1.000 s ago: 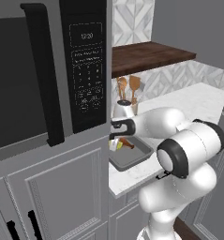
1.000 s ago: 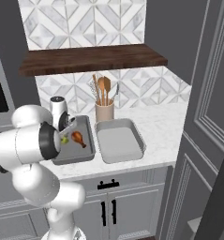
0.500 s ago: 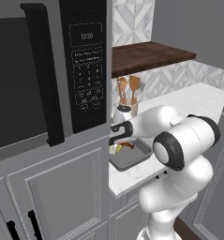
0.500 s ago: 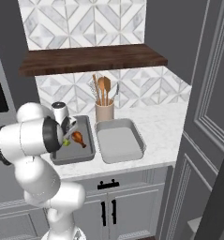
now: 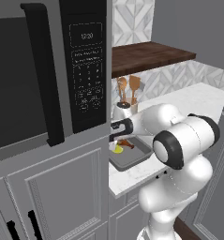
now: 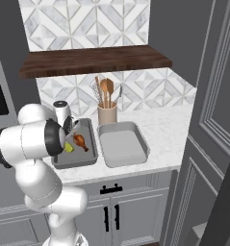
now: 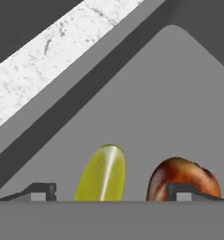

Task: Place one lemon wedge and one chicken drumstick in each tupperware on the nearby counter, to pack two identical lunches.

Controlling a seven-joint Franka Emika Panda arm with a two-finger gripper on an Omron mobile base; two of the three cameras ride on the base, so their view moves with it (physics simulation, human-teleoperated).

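- Since a second ago, your arm has drawn its elbow in closer over the darker tupperware, and the jaws stand spread wide with the lemon wedge between them.
- From the right base view you get the full layout: the white counter carries the darker tupperware on the left and the lighter tupperware just beside it on the right, with a beige utensil cup behind the gap between them and a dark wooden shelf above.
- The left base view gives you what the right one lacks: a black microwave close on the left, with the hand reaching out just beside its lower corner.
- You can see the lighter tupperware's bare grey floor in the right base view; in the left base view the arm hides that tray.
- Your gripper sits low over the darker tupperware; the hand view shows the two fingertips well apart.
- One chicken drumstick lies in the darker tupperware, beside the lemon wedge.
- One lemon wedge lies on that tray's floor between the fingertips, a small yellow spot in the base views, a clear slice in the hand view; whether the tips touch it, you cannot tell.
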